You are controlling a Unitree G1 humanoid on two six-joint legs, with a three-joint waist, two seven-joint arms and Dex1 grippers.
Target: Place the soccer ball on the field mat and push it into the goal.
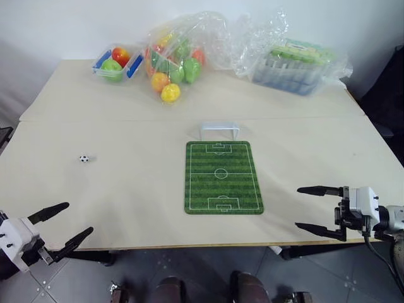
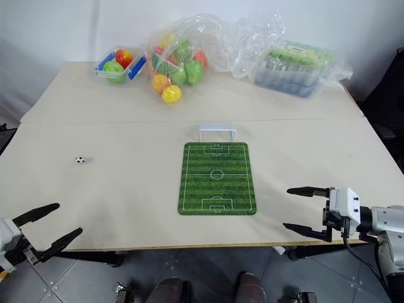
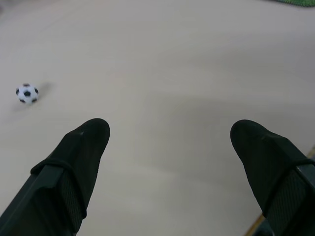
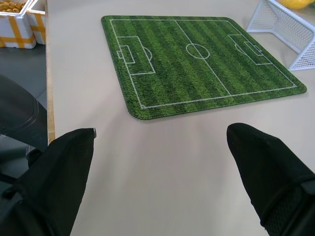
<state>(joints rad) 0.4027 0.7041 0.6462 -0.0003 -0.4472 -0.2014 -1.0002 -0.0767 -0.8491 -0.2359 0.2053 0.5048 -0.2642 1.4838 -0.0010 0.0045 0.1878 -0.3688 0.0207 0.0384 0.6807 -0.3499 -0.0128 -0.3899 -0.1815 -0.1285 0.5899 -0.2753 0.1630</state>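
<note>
From the head views we see a blue-rimmed tub (image 1: 114,63) of toy fruit and a clear bag (image 1: 173,53) of fruit beyond the mat (image 1: 223,177); the goal (image 1: 219,130) touches its far edge. The ball (image 1: 84,158) lies well left of the mat. Left wrist: the left gripper (image 3: 170,142) gapes empty, ball ahead. Right wrist: the right gripper (image 4: 160,147) spread before the mat.

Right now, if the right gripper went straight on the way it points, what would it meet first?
Probably the field mat. The right gripper is open, empty, over bare table, and points toward the mat's near edge. The goal stands beyond its far end. Depth is unclear, so it may pass just above.
</note>
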